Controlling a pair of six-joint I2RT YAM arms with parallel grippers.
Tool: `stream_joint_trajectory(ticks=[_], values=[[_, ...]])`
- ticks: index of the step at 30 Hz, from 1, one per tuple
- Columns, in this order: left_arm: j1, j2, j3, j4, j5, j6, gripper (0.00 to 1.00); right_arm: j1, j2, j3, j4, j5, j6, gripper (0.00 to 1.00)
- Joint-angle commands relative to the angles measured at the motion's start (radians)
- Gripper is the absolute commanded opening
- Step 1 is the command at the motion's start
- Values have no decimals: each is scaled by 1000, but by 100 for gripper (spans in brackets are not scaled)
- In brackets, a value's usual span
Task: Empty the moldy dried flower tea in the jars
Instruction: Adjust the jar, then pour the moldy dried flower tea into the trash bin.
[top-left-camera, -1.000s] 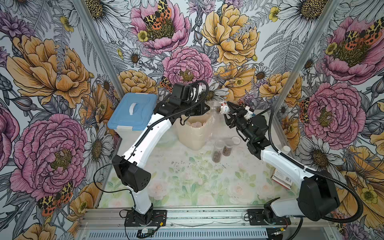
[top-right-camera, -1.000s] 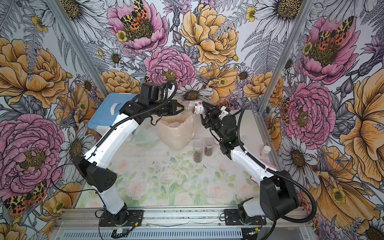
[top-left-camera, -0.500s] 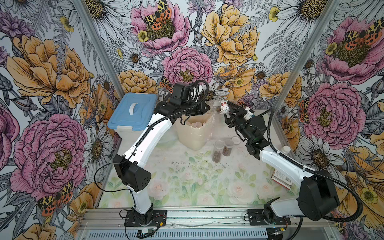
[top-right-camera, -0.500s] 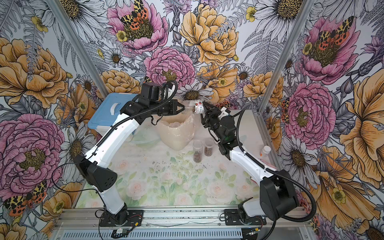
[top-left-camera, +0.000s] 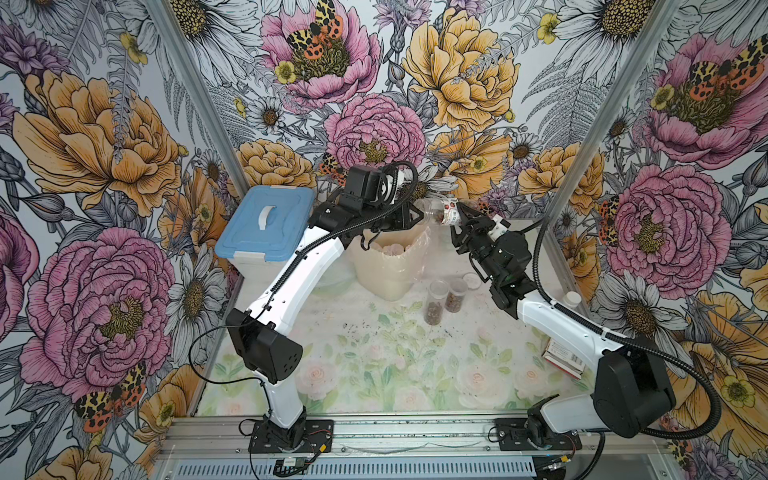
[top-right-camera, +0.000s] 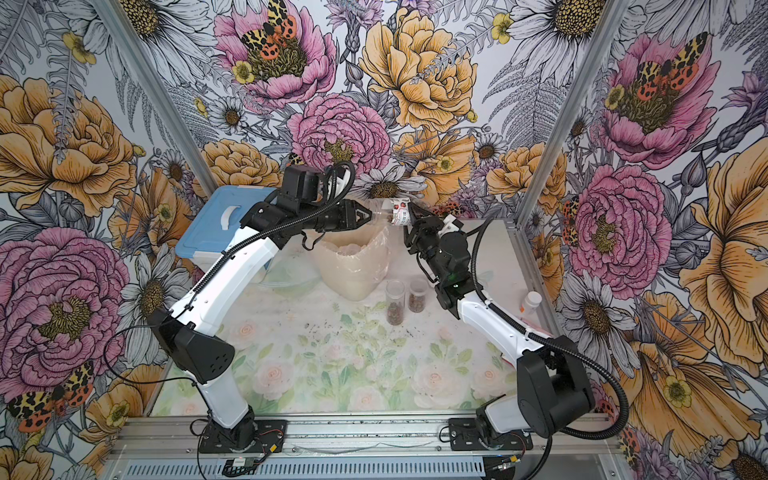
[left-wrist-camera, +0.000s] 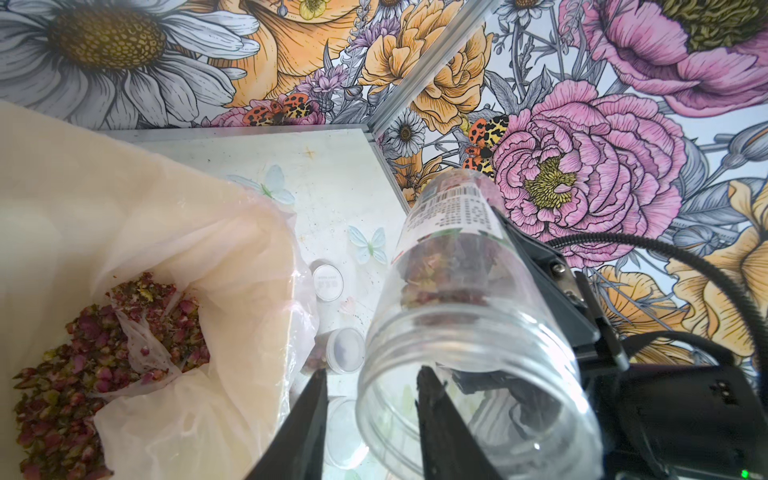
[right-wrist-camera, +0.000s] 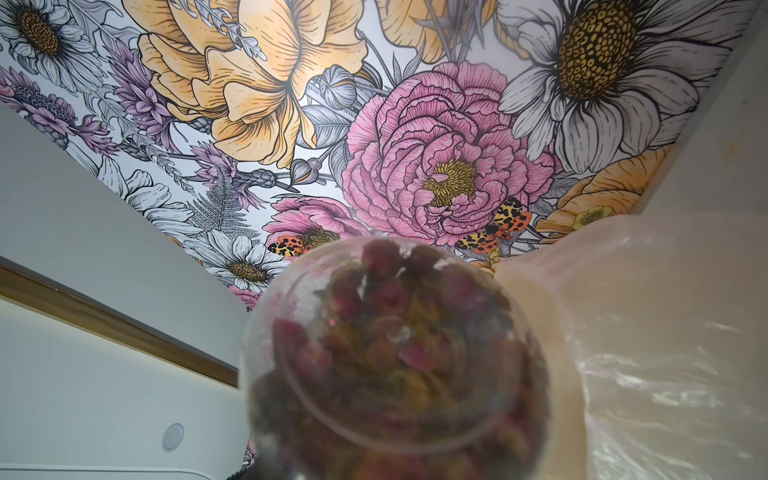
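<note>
Found labelled jar aloft, lying near level above cream translucent bag, mouth lidless and turned toward left gripper. Noted smooth clear cylinder wall with threaded rim, and red-and-white printed label round the closed end. Saw right gripper clamped on that labelled end. Checked left wrist view: left fingers parted, astride the rim wall, gripping nothing; cannot tell whether touching it.

Recorded moldy dried flower tea, crumpled dark-red buds, lying toward the jar's closed end. Logged heap of buds of like kind inside the crinkled bag. Logged two short clear jars upright, side by side just beside the bag, each part-filled with brown buds. Noted round translucent lid flat near them.

Noted tabletop printed with pale roses and leaves, dusted with dark specks. Observed bold floral wallpaper on three sides, blue-lidded box in a back corner, aluminium rail along the front.
</note>
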Motion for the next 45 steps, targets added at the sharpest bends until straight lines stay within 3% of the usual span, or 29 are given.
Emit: stream_joint_trajectory(ticks=[1,4,8,14,18,34,45], values=[[25,-67,-20,-3,-47,-1,47,1,13,0,48,33,-11,23],[44,-137,-77,5,-88,15,55,-1,31,15,40,33,-43,23],[79,-271,-254,101,-109,7,64,-2,56,57,-8,27,-110,23],[129,-458,-535,251,-121,-20,75,-3,93,145,-126,17,-265,23],[149,-532,-637,258,-125,-7,83,-3,115,214,-225,12,-382,25],[157,-674,-840,290,-130,56,98,13,225,382,-382,8,-633,25],[160,-743,-926,311,-158,91,99,36,273,469,-468,39,-793,25]])
